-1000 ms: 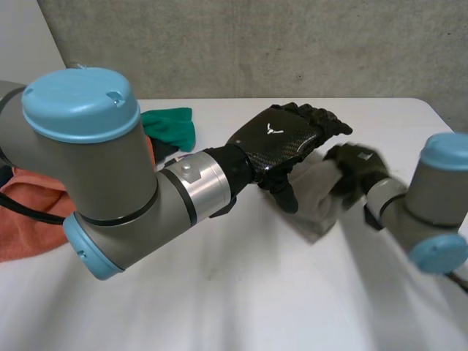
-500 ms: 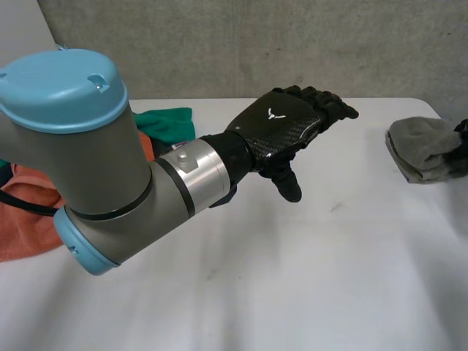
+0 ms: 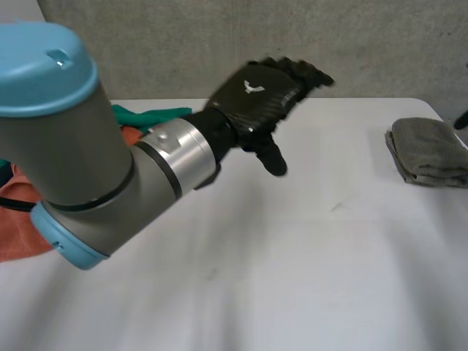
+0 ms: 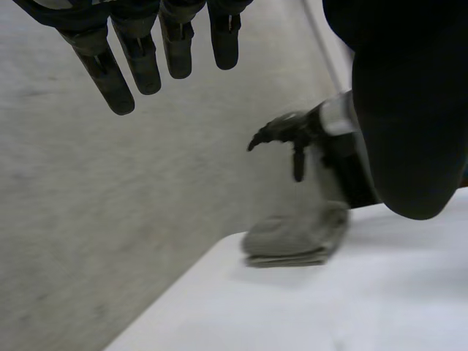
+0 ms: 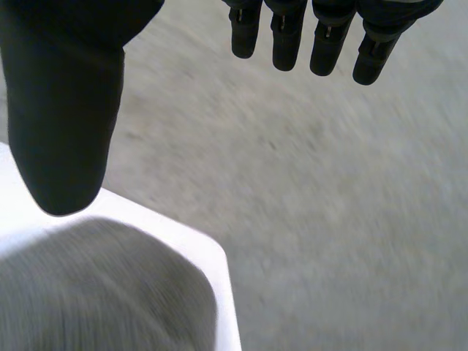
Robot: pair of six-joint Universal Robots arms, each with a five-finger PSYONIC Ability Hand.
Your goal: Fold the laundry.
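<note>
A folded grey cloth [image 3: 428, 150] lies at the right edge of the white table [image 3: 307, 278], near its far corner. My left hand [image 3: 256, 99] hovers above the table's far middle, open, its fingers [image 4: 142, 62] straight with nothing in them. In the left wrist view my right hand [image 4: 289, 131] hangs just above the grey cloth [image 4: 296, 238] with spread fingers, apart from it. In its own view the right hand [image 5: 66, 110] is open, and the grey cloth [image 5: 95, 292] lies under its palm by the table's corner.
A green cloth [image 3: 150, 115] and an orange cloth [image 3: 18, 212] lie at the table's far left, behind my left arm [image 3: 80, 161]. A grey wall stands behind the table. The table's edge runs close beside the grey cloth.
My right hand carried the grey cloth from the middle to the table's right edge and let go of it. My left hand rose and drew a little to the left.
</note>
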